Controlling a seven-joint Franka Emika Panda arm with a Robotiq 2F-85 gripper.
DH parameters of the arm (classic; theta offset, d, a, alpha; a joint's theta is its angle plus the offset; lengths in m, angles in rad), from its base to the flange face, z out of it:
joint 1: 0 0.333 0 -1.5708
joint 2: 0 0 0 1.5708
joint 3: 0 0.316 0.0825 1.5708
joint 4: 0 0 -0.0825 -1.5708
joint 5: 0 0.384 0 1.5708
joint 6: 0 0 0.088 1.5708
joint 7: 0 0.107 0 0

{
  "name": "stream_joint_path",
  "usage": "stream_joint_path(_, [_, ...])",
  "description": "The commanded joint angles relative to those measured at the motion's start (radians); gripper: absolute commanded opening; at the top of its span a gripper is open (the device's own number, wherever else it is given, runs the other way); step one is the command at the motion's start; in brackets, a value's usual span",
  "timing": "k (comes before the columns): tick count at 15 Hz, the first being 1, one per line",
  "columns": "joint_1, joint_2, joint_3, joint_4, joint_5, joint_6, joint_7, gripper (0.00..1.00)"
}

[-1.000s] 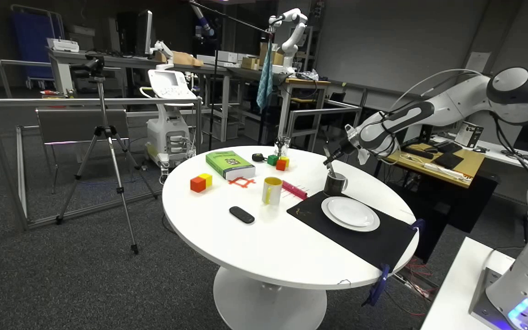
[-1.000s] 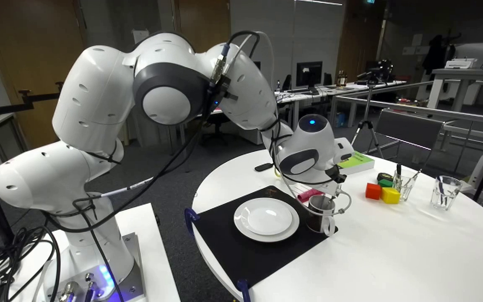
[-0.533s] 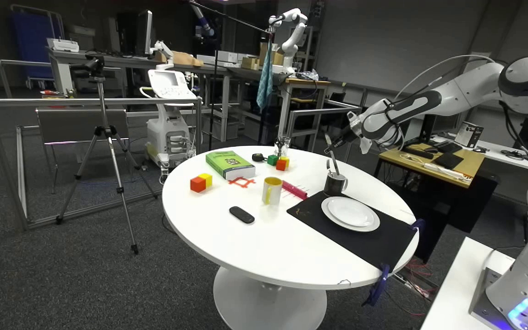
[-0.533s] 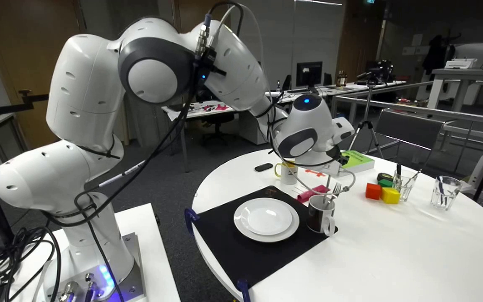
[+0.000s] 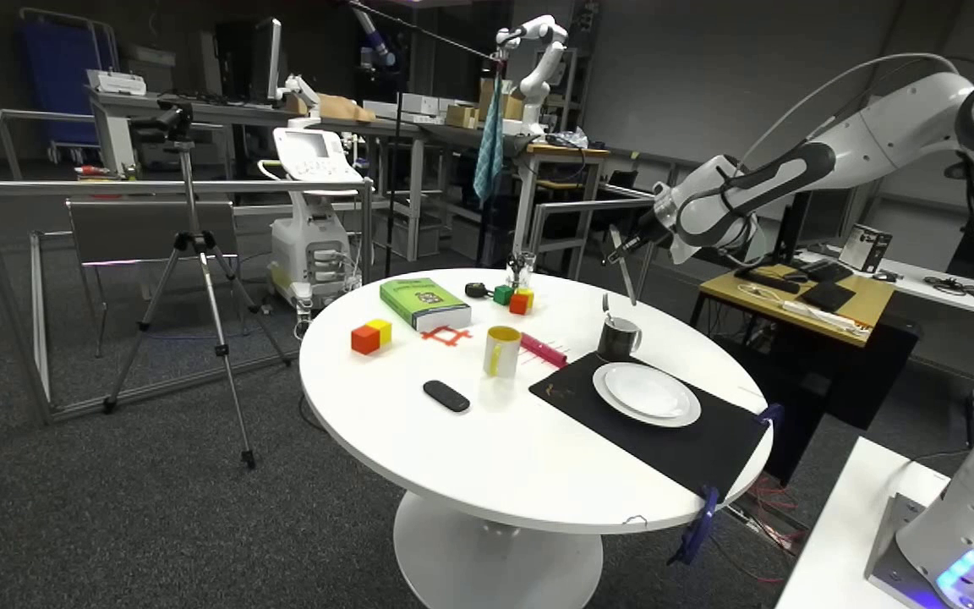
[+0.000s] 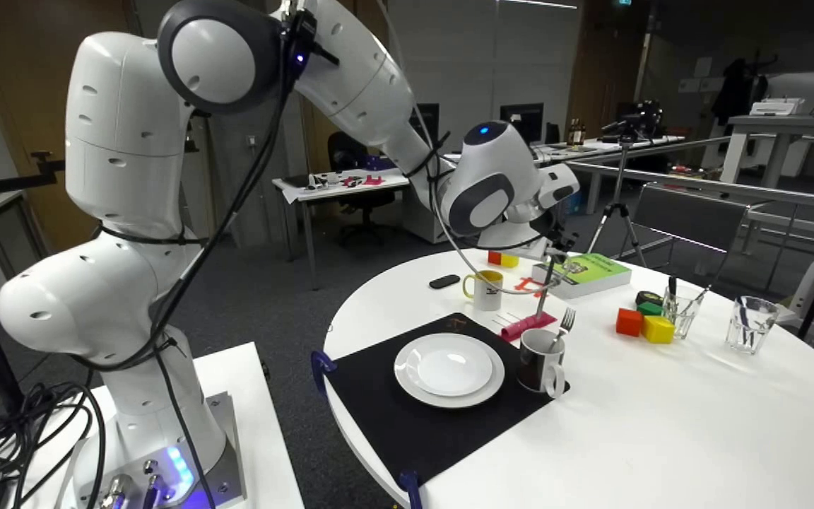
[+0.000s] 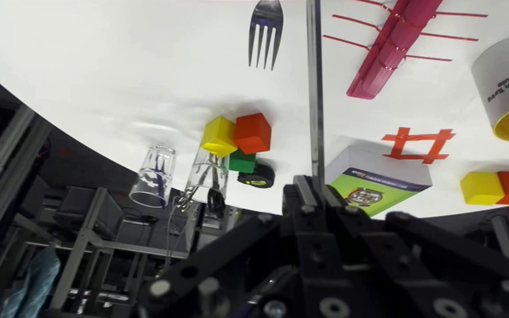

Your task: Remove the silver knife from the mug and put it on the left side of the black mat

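Note:
My gripper (image 7: 318,187) is shut on the silver knife (image 7: 315,88), which hangs down from the fingertips. In both exterior views the gripper (image 5: 616,254) holds the knife (image 5: 627,279) (image 6: 543,295) in the air, its lower end above and apart from the mug. The dark mug (image 5: 618,341) (image 6: 531,367) with a pale rim and handle stands upright at the mat's corner. A fork (image 6: 567,322) stands in it, and its tines show in the wrist view (image 7: 267,22). The black mat (image 5: 690,452) (image 6: 435,442) lies flat under a white plate (image 5: 648,393) (image 6: 449,367).
A cream cup (image 5: 501,355) (image 6: 486,291), a pink roll (image 5: 544,350) (image 7: 391,48) and a black oblong object (image 5: 446,396) lie near the mat. Blocks, a green book (image 5: 425,304) and glasses (image 6: 750,325) stand farther off. Blue clamps (image 5: 698,533) (image 6: 321,369) grip the mat's edge.
My gripper has risen with the knife. The knife has come up out of the mug. The mug and fork remain in place.

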Motion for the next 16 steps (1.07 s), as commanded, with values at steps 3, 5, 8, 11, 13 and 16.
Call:
stream_joint_path(3, [0.349,-0.220,-0.425,-0.116,-0.220,-0.047,0.420,0.01])
stream_joint_path(5, [0.381,-0.170,-0.446,-0.079,-0.136,-0.032,0.327,0.03])
stream_joint_path(8, [0.376,-0.189,-0.450,-0.083,-0.262,-0.053,0.470,0.03])
stream_joint_path(11, [0.377,-0.189,-0.452,-0.086,-0.262,-0.053,0.471,0.03])
stream_joint_path(13, [0.377,-0.189,-0.453,-0.087,-0.262,-0.053,0.471,0.03])
stream_joint_path(16, [0.386,-0.184,-0.446,-0.099,-0.264,-0.046,0.478,0.01])
